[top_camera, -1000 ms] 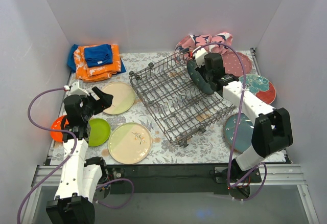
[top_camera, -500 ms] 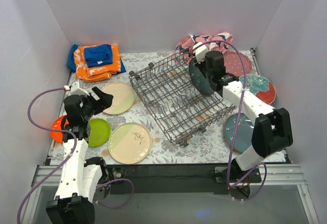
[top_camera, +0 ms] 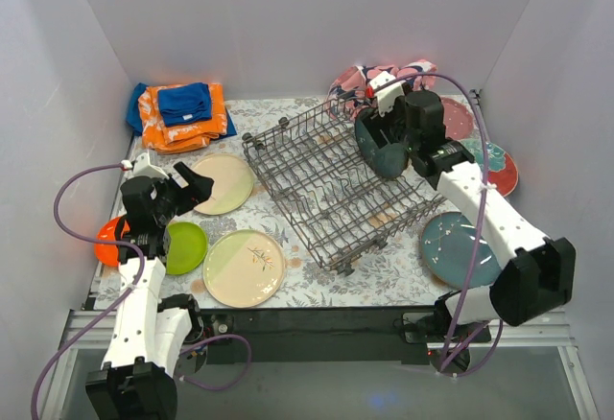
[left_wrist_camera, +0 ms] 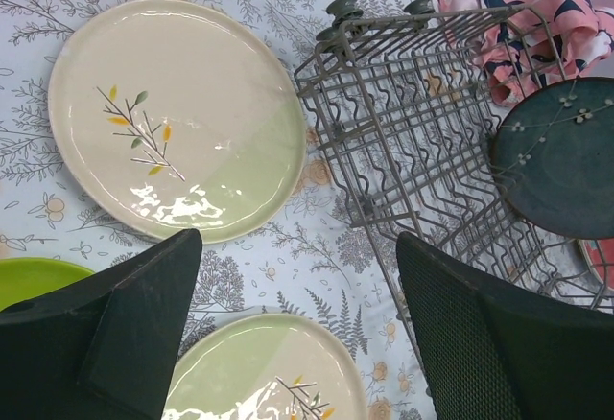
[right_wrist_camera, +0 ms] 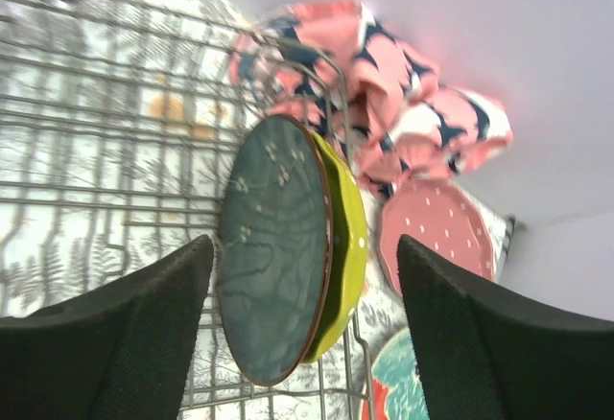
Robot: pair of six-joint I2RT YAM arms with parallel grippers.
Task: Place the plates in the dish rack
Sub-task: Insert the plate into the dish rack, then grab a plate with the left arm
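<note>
The grey wire dish rack (top_camera: 309,182) sits askew mid-table. At its far right end a dark green plate (top_camera: 382,149) stands on edge against a lime green plate (right_wrist_camera: 347,247). My right gripper (top_camera: 391,123) is open just above them, and both plates show between its fingers (right_wrist_camera: 305,240) without touching them. My left gripper (top_camera: 188,188) hangs open over the cloth, between a cream plate with a leaf sprig (left_wrist_camera: 173,118) and a second one like it (left_wrist_camera: 264,372). A lime plate (top_camera: 182,246) and an orange plate (top_camera: 108,244) lie at the left.
A teal plate (top_camera: 460,247), a teal-and-red plate (top_camera: 499,166) and a dotted pink plate (top_camera: 459,118) lie right of the rack. Orange and blue cloths (top_camera: 180,113) sit at the back left, a pink-and-navy cloth (top_camera: 384,77) behind the rack. Walls close three sides.
My right gripper has opened and let go of the dark green plate, which now stands in the rack, and the arm has drawn back a little. The left arm has barely moved.
</note>
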